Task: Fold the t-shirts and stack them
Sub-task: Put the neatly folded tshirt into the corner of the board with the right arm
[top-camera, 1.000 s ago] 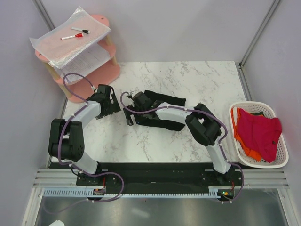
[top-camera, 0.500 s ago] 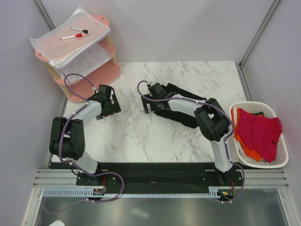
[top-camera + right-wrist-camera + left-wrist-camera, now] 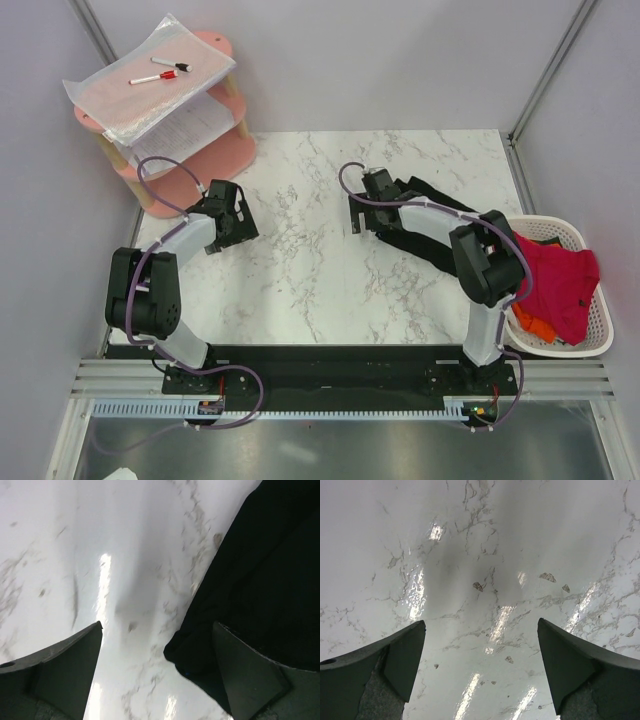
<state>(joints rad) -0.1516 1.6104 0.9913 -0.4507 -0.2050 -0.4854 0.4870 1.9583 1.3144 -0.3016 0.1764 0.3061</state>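
Change: right arm [image 3: 487,262] has swung from the middle of the worktop [image 3: 320,290] over to its right half within the last second. The black t-shirt [image 3: 260,560] has slid across with it.
Right tool [image 3: 156,627]: fingers spread fully apart, with bare marble between them. Nothing is clamped. The edge of the black cloth lies under and beside the right-hand finger.
Left tool [image 3: 481,621]: fingers spread fully apart and holding nothing. It hovers over bare marble at the left side, in the same spot as a second ago.
Black t-shirt location: folded into a flat, compact rectangle on the right half of the worktop, partly under the right arm and near the basket [image 3: 570,350].
Other shirts: red t-shirt [image 3: 555,280] and orange t-shirt [image 3: 530,325] are heaped in the basket as before.
Meaning for the task: probably the black shirt is being shifted about rather than folded. It lies flat and is already folded, but no stack is started.
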